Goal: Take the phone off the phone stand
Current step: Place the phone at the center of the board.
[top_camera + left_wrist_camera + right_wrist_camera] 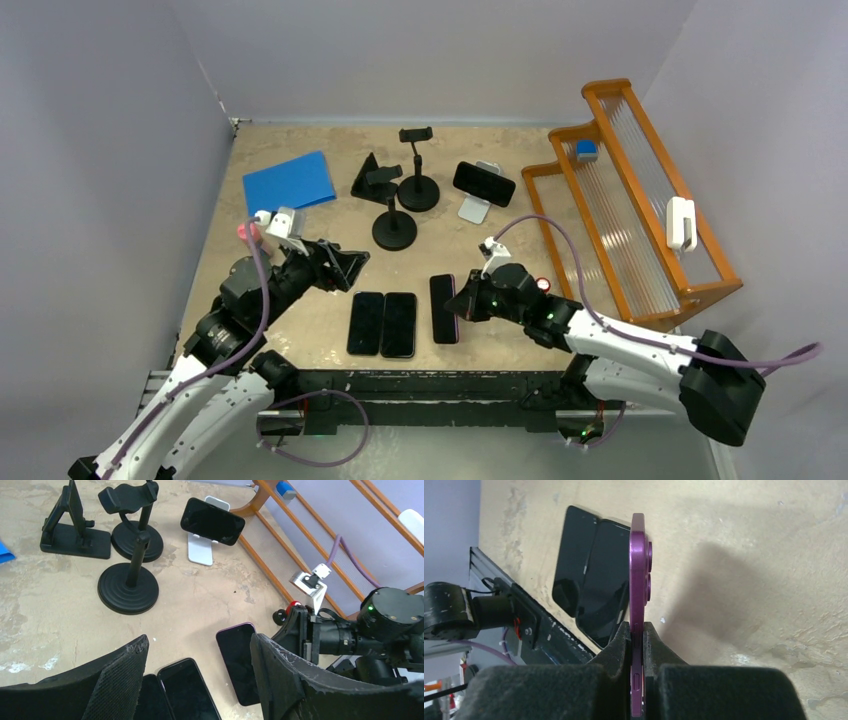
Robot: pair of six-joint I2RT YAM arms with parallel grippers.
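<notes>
A black phone (484, 183) rests sideways on a white stand (473, 209) at the back of the table; both show in the left wrist view, the phone (212, 521) on its stand (201, 554). My right gripper (462, 300) is shut on the edge of a purple phone (443, 308), held low at the table's front; its fingers (624, 640) pinch the phone (638, 570) edge-on. I cannot tell whether it touches the table. My left gripper (345, 268) is open and empty above the front left; the purple phone (239, 660) shows between its fingers (120, 675).
Two black phones (366, 322) (398, 324) lie flat side by side left of the purple one. Three empty black stands (394, 228) (418, 190) (375, 180) stand mid-back. A blue pad (290, 182) lies back left. A wooden rack (630, 200) fills the right.
</notes>
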